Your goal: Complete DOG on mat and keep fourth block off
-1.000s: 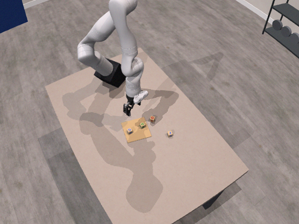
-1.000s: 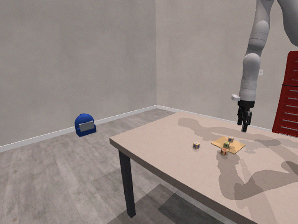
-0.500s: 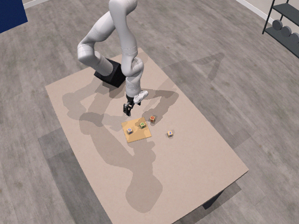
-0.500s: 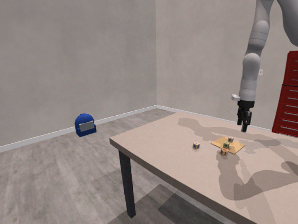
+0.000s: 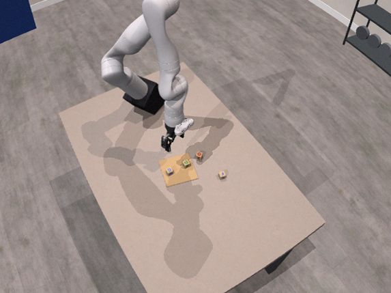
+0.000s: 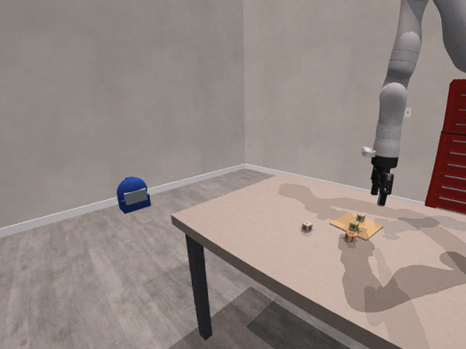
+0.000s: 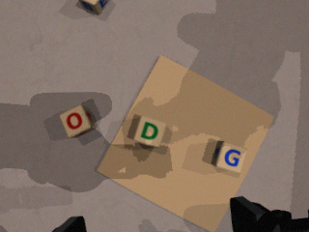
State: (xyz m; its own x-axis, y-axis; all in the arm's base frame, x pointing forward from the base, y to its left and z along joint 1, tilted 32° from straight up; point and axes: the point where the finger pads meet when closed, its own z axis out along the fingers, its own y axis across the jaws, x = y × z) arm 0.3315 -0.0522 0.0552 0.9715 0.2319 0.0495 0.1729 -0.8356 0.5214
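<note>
A tan square mat [image 5: 178, 181] [image 6: 373, 226] [image 7: 193, 87] lies on the table. On it stand a block with a green D [image 5: 186, 163] [image 6: 353, 225] [image 7: 150, 131] and a block with a blue G [image 5: 169, 171] [image 6: 361, 216] [image 7: 232, 158], with a gap between them. A block with a red O [image 5: 199, 155] [image 6: 349, 235] [image 7: 75, 122] lies off the mat, close to its edge beside the D. A block with a blue F [image 5: 222, 174] [image 6: 307, 226] lies farther off on the table. My gripper [image 5: 167, 145] [image 6: 382, 199] is open and empty, hanging well above the mat's edge nearest the base.
The arm's black base [image 5: 146, 100] stands at the table's far end. A red drawer cabinet [image 6: 463, 156] stands behind the table. A blue bin [image 5: 9, 8] and a dark shelf [image 5: 386, 30] stand on the floor, far from the table.
</note>
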